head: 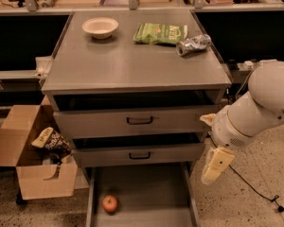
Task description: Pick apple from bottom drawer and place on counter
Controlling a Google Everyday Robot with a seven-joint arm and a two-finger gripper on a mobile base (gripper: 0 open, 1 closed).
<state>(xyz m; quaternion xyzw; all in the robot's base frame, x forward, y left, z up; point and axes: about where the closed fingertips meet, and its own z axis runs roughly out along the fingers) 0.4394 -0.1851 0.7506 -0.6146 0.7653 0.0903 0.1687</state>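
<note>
Apple [110,203] lies on floor of bottom drawer [151,193], left side, near left wall; drawer pulled out. Gripper [214,171] hangs to right of drawer, outside its right wall, well apart from apple, nothing in it; gripper is fully open. Counter [132,65] above carries cream bowl [100,27], green bag [160,33], silver can [193,45]. Cardboard box [33,174] on floor at left.

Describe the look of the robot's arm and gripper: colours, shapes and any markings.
The arm is glossy white, built from thick, rounded, tube-like segments; no lettering or cables can be made out on it. The gripper is a pale cream, flat, blocky piece, much narrower than the arm. It is just right of the open bottom drawer.
</note>
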